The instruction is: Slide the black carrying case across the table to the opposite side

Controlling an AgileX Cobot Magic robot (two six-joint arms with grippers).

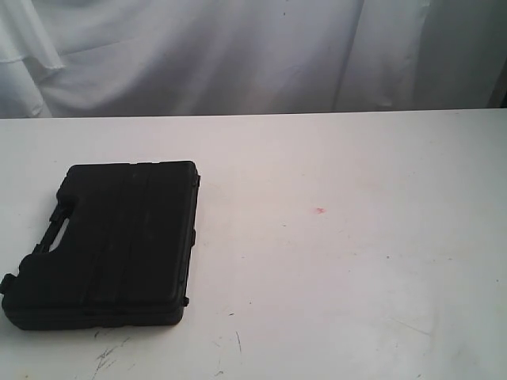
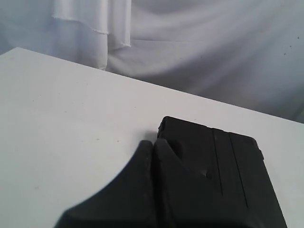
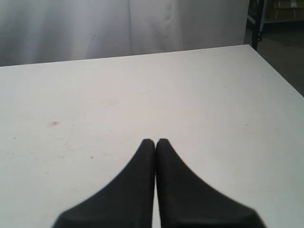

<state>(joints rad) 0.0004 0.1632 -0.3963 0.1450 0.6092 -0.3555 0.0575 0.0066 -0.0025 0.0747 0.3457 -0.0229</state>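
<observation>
The black carrying case [image 1: 111, 241] lies flat on the left part of the white table [image 1: 341, 261], its handle cutout facing the left edge. In the left wrist view the case [image 2: 223, 175] fills the space just past my left gripper [image 2: 153, 142], which is shut with nothing held; whether its tips touch the case I cannot tell. My right gripper [image 3: 155, 141] is shut and empty over bare tabletop [image 3: 190, 95]. Neither gripper shows in the exterior view.
A tiny pink spot [image 1: 320, 210] marks the table's middle, also seen as the pink spot [image 3: 54, 123] in the right wrist view. Dark scuff marks [image 1: 107, 356] lie near the front left. White cloth [image 1: 238, 55] hangs behind the far edge. The table's corner [image 3: 247, 46] drops off to a dark floor.
</observation>
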